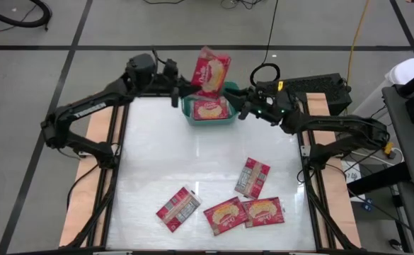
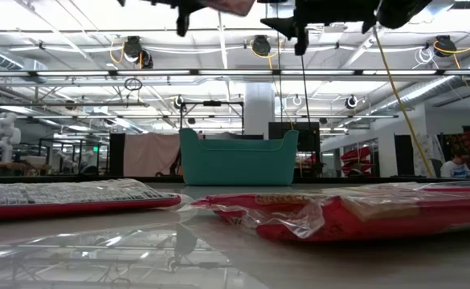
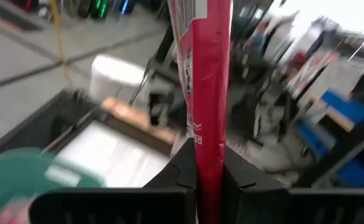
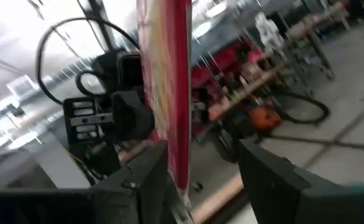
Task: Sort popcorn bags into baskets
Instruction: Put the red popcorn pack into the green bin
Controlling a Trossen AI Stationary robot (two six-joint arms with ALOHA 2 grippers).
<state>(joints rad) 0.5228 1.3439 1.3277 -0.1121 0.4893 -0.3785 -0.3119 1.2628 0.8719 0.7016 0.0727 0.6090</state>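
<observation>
Flat red popcorn packet [image 3: 206,93] edge-on, upright, pinched tight between left gripper [image 3: 208,171] fingers, directly above teal-green plastic rectangular basket [image 1: 210,113]. Right gripper [image 4: 200,168] opposite, fingers spread wide, packet between them unclamped. Left arm alone carries it; lowering onto table likely.

White table [image 1: 157,142]: teal basket [image 1: 190,113], four popcorn bags [image 1: 253,177].
</observation>
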